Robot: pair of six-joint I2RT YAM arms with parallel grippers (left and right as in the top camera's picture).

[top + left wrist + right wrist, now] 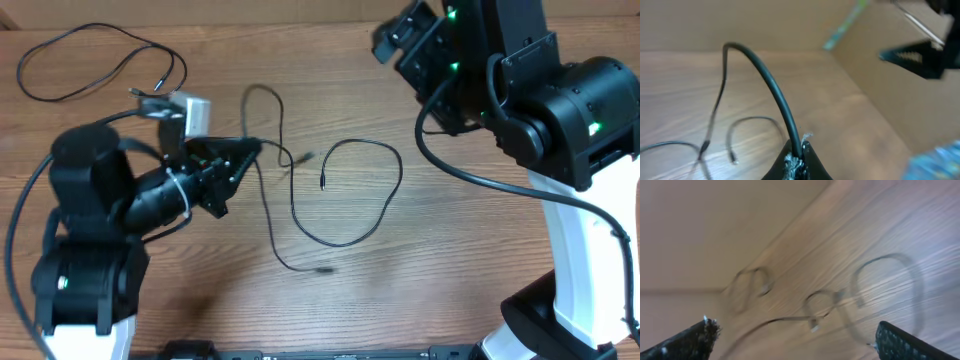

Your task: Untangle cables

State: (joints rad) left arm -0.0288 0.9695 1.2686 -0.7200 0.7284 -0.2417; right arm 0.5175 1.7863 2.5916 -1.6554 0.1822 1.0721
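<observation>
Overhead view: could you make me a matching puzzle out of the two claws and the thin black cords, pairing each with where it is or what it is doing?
Things
1. left gripper
2. right gripper
3. coiled cable
4. looped cable

States or places
A. open, holding nothing
B. lying at the far-left corner of the table, apart from the others
C. shut on a third cable
D. lying in the middle of the table

Pairs: 1-C, 2-A, 3-B, 4-D
</observation>
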